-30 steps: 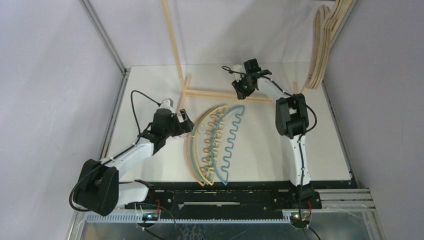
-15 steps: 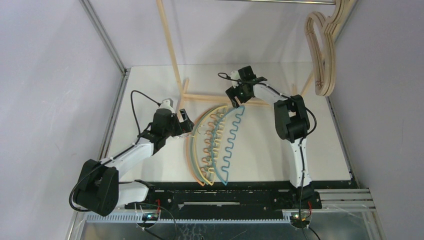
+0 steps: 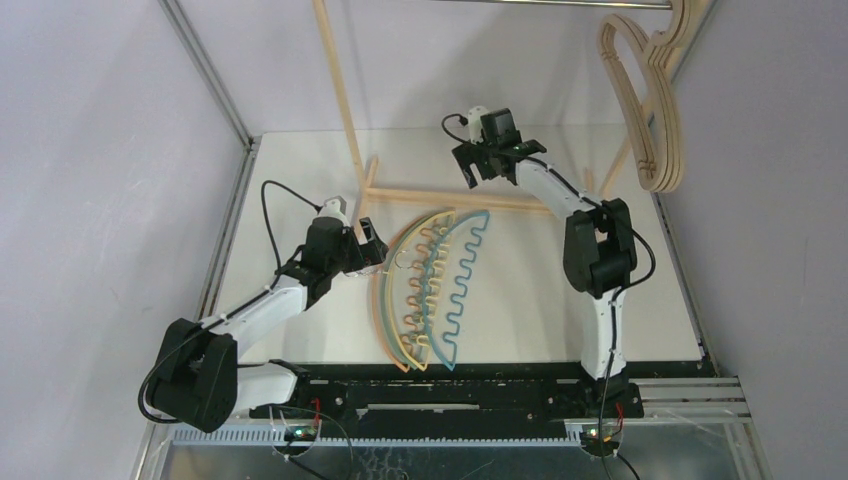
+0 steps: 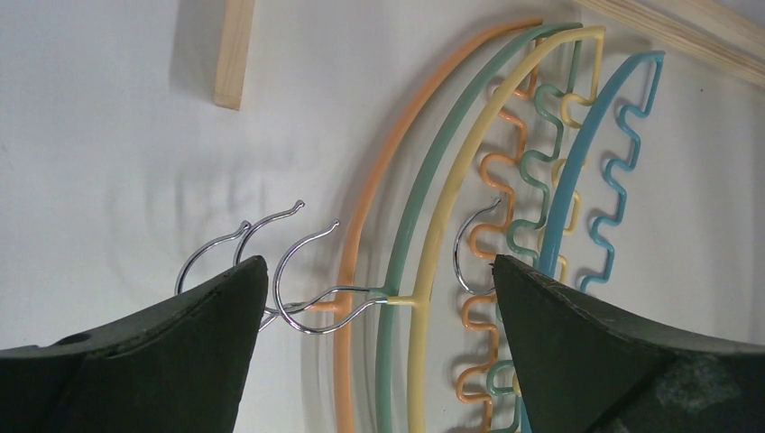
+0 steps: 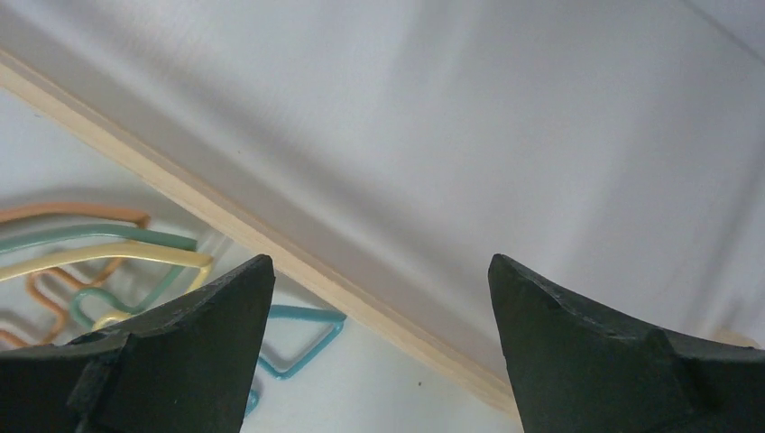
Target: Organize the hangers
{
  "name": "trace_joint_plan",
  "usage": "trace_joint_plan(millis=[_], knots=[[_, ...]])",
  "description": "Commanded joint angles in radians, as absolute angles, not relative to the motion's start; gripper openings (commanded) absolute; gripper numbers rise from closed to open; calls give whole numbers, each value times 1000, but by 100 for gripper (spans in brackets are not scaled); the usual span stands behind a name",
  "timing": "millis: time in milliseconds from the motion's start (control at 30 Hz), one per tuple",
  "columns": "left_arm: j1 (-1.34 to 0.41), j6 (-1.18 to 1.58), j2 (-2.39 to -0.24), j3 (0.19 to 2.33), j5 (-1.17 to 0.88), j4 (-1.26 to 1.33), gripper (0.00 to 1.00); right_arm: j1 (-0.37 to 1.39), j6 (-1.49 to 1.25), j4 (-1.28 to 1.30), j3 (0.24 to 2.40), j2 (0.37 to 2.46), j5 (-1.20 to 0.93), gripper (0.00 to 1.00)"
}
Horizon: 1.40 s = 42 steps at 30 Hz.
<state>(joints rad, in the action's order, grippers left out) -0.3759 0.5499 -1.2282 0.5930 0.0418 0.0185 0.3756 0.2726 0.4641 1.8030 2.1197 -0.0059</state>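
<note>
Four thin arched hangers lie stacked on the table: orange [image 3: 381, 300], green [image 3: 396, 262], yellow [image 3: 408, 262] and teal [image 3: 462, 290]. In the left wrist view the orange [image 4: 359, 225], green [image 4: 419, 207], yellow [image 4: 448, 225] and teal [image 4: 577, 162] arcs show, with metal hooks [image 4: 298, 271]. My left gripper [image 3: 372, 247] [image 4: 374, 266] is open over the hooks and holds nothing. My right gripper [image 3: 478, 170] [image 5: 379, 262] is open and empty above the rack's base bar, near the teal hanger's tip [image 5: 298, 343]. Pale wooden loop hangers [image 3: 655, 110] hang at the top right.
A tall pale wooden A-frame rack stands at the back, with its post [image 3: 345, 90] and its base bar [image 3: 440, 192] [image 5: 271, 244] on the table. A metal bar [image 3: 560, 3] runs along the top. Grey walls close both sides.
My right gripper dipped toward the teal hanger's top end, then lifted back up and turned. The wooden hangers have swung on the bar. The left arm has not moved.
</note>
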Motion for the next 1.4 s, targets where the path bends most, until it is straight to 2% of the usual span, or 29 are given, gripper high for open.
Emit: trace_joint_plan(millis=[0,200,467,633,800,1100,1167,1267,1300,1333,1367], knots=[[-382,546,-1220,634,42,50,99,476,187,472,1810,1957,121,96],[-382,548,-1216,639,43,45,100,740,-4,419,1488,1739,248,92],[-382,536,-1185,631,60,28,100,1036,-280,419,1197,1651,394,83],[-382,539,-1156,596,84,23,100,1062,-385,400,1120,1671,354,69],[-382,549,-1126,565,95,31,100,1063,-396,371,1103,1718,295,60],[-382,535,-1112,559,133,6,100,1056,-418,323,1103,1771,225,56],[-381,535,-1106,554,135,0,100,1052,-414,319,1103,1784,195,50],[-382,537,-1091,539,140,0,100,1051,-422,314,1103,1789,181,49],[-382,538,-1087,535,143,0,100,1050,-423,313,1103,1794,179,44],[-382,538,-1084,533,144,0,100,1049,-423,314,1104,1797,175,27],[-382,538,-1081,531,144,0,100,1046,-424,321,1106,1795,175,16]])
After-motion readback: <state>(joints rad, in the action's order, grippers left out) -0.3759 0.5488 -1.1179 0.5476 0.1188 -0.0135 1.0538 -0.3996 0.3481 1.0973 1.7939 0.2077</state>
